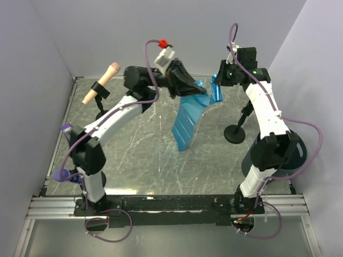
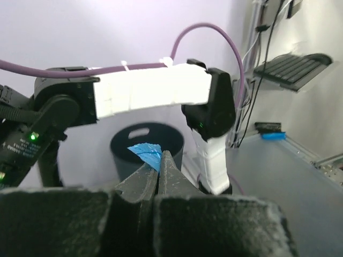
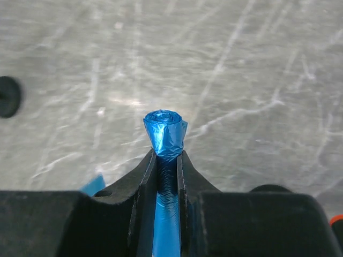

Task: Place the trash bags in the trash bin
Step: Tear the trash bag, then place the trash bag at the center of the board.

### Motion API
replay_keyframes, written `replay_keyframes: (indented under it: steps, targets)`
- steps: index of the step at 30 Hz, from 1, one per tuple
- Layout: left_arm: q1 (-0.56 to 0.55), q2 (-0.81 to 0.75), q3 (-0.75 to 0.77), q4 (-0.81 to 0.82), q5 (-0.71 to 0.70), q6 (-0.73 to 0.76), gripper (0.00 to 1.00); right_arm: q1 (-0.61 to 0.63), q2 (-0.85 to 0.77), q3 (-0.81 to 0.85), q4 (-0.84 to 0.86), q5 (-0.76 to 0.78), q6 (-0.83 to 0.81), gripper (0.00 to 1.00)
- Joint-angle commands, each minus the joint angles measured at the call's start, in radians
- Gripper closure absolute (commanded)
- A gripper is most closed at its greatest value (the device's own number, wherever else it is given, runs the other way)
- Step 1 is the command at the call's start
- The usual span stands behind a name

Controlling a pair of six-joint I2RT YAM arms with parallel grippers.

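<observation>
1. The left gripper [image 2: 159, 162] was closed tight on a top corner of the sheet [image 1: 188, 120]. The right gripper [image 3: 166, 155] was clamped on the roll [image 3: 165, 131], its jaws apart only by the roll's thickness.
2. Both bags were in the air over the far edge of the table [image 1: 139, 160], right of its middle. The roll was just beside the sheet's top, and I could not tell whether film joined them.
3. The bin [image 1: 301, 154] stood at the near right corner, partly hidden under the right arm and well apart from both bags.
4. The step in hand looked like handling the bags over the table, before carrying them to the bin.
   - The roll should probably go first, released over the bin's mouth.
   - The sheet would need lifting high enough for its loose tail to clear the rim, then lowering tail first so it folds inside rather than draping over the wall.
   - If the two are joined, the arms should travel together to avoid tearing.
5. The sheet's long axis ran from the left gripper down toward the table, its free end trailing toward the near left.
6. The roll's axis lay along the right fingers, its end poking past the tips and pointing down at the table.
</observation>
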Motion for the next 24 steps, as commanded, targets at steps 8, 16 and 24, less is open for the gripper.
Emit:
replay_keyframes:
  steps: [8,16,24]
  targets:
    - [0.174,-0.271,-0.257,-0.456,-0.029,0.437,0.99,0.062,0.397,0.189,0.055,0.418,-0.095,1.0]
    - [0.17,-0.308,-0.252,-0.611,-0.217,0.554,0.98,0.052,0.587,0.234,0.136,0.498,-0.235,0.54]
    - [0.172,-0.27,-0.214,-0.641,-0.276,0.556,0.95,0.021,0.368,0.211,0.048,0.115,-0.15,0.12]
